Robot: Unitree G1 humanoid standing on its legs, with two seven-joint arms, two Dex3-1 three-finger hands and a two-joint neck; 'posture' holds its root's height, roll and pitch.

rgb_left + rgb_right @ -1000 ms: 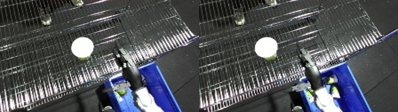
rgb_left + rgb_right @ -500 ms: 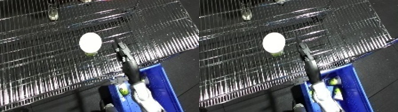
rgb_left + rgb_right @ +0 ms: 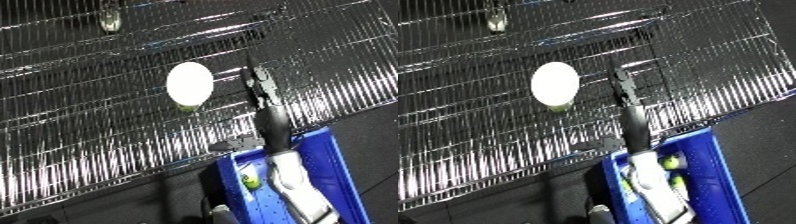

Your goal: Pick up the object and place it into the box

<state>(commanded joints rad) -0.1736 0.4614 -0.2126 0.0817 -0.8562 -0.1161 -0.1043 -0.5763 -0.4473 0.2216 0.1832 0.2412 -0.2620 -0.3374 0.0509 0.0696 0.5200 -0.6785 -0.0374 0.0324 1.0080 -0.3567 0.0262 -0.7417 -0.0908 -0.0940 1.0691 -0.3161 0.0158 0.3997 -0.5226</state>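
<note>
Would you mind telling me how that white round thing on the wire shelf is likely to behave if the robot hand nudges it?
The white round object looks smooth, so it may slip against the robot hand. Its rounded outline suggests it could roll or tip along the wire shelf. Its weight can't be judged from here.

- The wire shelf (image 3: 80, 125) lies mostly bare to the left of and below the white-lidded object (image 3: 189, 83), which stands well apart from everything else.
- The right hand (image 3: 256, 85) reaches over the shelf just right of that object; its forearm (image 3: 284, 165) crosses the blue bin (image 3: 342, 170), covering much of the opening.
- Green-and-white objects (image 3: 672, 162) already lie in the bin beside the forearm.
</note>
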